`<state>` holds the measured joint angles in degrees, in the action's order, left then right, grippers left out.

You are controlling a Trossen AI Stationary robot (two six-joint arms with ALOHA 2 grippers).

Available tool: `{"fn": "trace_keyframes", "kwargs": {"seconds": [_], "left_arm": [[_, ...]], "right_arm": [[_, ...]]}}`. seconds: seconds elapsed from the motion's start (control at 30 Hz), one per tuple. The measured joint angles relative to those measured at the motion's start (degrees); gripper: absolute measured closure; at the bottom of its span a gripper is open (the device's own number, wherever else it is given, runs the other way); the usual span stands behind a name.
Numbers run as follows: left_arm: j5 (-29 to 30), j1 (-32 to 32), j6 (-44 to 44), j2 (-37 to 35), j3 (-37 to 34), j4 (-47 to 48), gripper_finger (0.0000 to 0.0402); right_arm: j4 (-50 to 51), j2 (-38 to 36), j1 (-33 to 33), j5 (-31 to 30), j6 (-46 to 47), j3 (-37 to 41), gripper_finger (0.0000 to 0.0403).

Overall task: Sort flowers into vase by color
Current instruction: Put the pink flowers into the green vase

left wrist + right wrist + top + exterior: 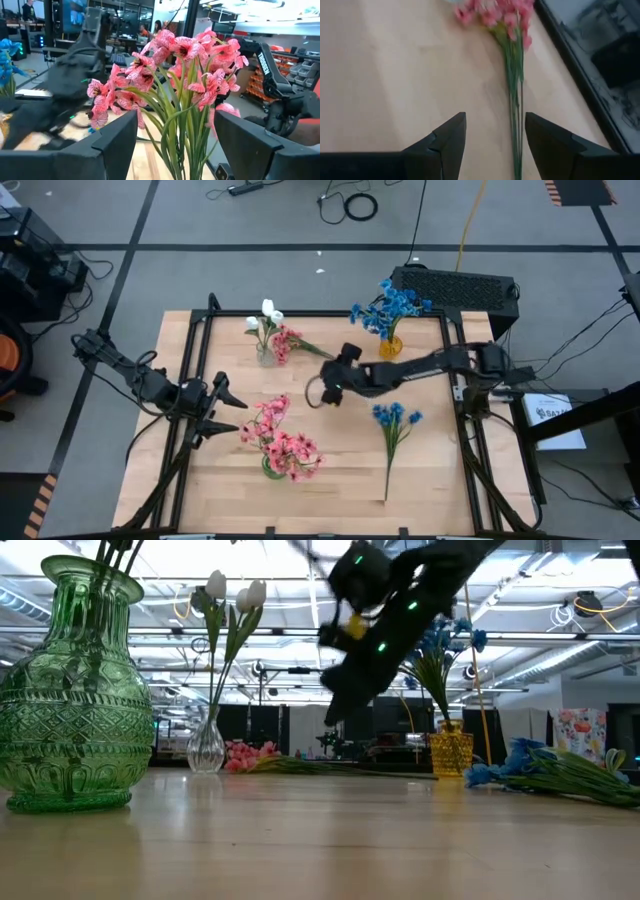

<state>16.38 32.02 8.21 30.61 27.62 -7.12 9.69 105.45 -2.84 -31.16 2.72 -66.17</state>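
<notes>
the right end effector (322, 392) hangs above the middle of the wooden surface (330, 480), reached in from the right edge with its arm stretched across. its two dark fingers (445, 137) stand apart with nothing between them, so it is released. in the right wrist view a loose pink sprig (512, 60) lies flat on the wood ahead of those fingers, its thin green stem running toward the gap between them and slightly nearer one finger; the blossoms are at the far end of the stem from the end effector. in the high view this pink sprig (292, 343) lies just beyond the end effector, toward the back of the surface, its blossoms beside a small clear vase (266, 355) that holds white flowers (268, 313).

a bunch of pink flowers (280, 442) stands in a green vase (75, 700) on the near side of the right end effector, between it and the left end effector (222, 408). the left end effector waits high at the left side, its fingers spread wide and empty, with the pink blossoms close in front of it in the left wrist view.

blue flowers (388, 308) stand in a yellow vase (390, 346) behind the right arm, and a loose blue sprig (394, 430) lies on the wood to the arm's near side.
</notes>
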Motion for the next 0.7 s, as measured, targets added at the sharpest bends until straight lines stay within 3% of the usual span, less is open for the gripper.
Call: {"fn": "trace_keyframes", "kwargs": {"seconds": [0.27,0.7], "left_arm": [[0.0,0.0,-0.2,0.4,0.0,0.2,0.0132],[-0.1,0.0,-0.2,2.0,0.0,0.1,0.0132]], "right_arm": [[6.1,6.5,-6.9,11.7,-3.2,-6.4,0.0206],[4.9,9.0,-13.0,15.1,-13.2,-6.4,0.0206]]}}
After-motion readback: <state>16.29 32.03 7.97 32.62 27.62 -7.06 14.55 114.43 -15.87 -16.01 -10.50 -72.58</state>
